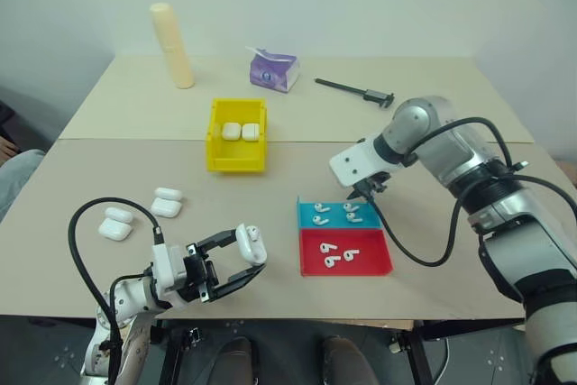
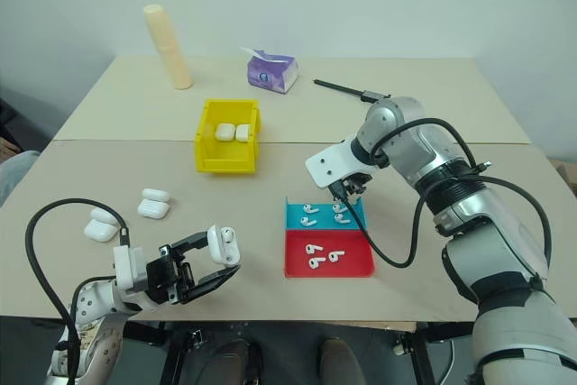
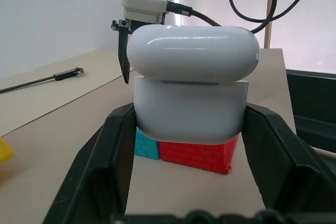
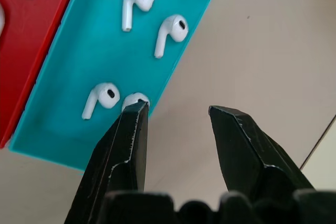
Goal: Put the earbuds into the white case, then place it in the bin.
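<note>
Left eye view: left gripper pinching one white case, lid flipped up, at the near table edge. Right gripper spread and empty, hanging over the teal tray. Four earbuds in teal, three in the red tray. Two cases inside the yellow bin, two more loose on the table.

You see bright, even overhead light across the pale counter, with only soft, short shadows under the trays. A glossy highlight streaks the lid of the white case, held close to the lens. The nearest pincer fingers look slightly soft; the backgrounds stay clear.
</note>
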Available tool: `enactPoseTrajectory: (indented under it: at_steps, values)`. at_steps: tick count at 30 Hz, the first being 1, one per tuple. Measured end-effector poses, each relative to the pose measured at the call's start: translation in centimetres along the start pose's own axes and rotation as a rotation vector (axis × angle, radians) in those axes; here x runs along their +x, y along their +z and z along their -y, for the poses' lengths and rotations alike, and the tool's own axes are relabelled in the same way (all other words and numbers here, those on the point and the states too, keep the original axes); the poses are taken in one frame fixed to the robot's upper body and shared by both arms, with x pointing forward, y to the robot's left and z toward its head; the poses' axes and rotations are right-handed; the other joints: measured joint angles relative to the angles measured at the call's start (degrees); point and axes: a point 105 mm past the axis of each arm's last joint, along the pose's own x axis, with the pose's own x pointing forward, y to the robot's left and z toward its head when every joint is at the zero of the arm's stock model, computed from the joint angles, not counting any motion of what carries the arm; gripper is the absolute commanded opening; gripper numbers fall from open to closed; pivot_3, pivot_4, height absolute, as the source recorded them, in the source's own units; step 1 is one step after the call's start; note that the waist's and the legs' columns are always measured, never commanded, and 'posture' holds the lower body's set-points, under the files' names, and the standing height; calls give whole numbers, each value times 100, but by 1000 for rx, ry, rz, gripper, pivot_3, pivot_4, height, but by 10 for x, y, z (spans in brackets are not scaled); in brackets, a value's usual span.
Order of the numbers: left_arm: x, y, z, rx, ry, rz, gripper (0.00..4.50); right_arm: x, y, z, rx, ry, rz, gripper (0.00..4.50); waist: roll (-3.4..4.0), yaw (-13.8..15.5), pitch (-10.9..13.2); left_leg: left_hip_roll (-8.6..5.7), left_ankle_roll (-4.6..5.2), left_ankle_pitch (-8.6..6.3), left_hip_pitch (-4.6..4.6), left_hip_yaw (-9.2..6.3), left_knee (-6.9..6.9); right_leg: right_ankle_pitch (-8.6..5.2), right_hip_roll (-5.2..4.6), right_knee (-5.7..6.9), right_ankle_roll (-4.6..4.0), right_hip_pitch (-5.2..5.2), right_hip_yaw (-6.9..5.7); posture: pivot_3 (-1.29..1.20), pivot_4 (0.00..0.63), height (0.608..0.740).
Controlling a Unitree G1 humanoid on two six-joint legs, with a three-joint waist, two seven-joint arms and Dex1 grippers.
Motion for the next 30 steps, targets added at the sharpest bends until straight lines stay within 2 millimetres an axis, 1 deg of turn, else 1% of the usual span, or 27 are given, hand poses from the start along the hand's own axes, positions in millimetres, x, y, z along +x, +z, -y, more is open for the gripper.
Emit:
enactPoseTrajectory:
  at_steps: [6,12,19,30]
  values:
    - [0,0,0,20,0,-9,2737,10,-4,-2,-24,27,-40,2255,0,0,0,1,0,0,2,3,0,1,-1,-1,-1,2,0,0,150,740]
    - [5,-2,1,35,-5,-13,2737,23,-11,-10,-10,67,-57,2255,0,6,0,0,0,0,2,4,0,1,-1,0,-1,2,0,0,150,740]
    - [6,-1,-1,44,-1,-15,2737,30,-12,-18,-6,105,-47,2255,1,-1,0,1,0,0,2,5,0,1,-1,1,-1,2,1,0,150,740]
    - [5,-2,0,49,2,-27,2737,35,-10,-16,-3,91,-44,2255,1,3,0,1,0,0,5,5,0,1,-1,2,-2,4,0,0,150,740]
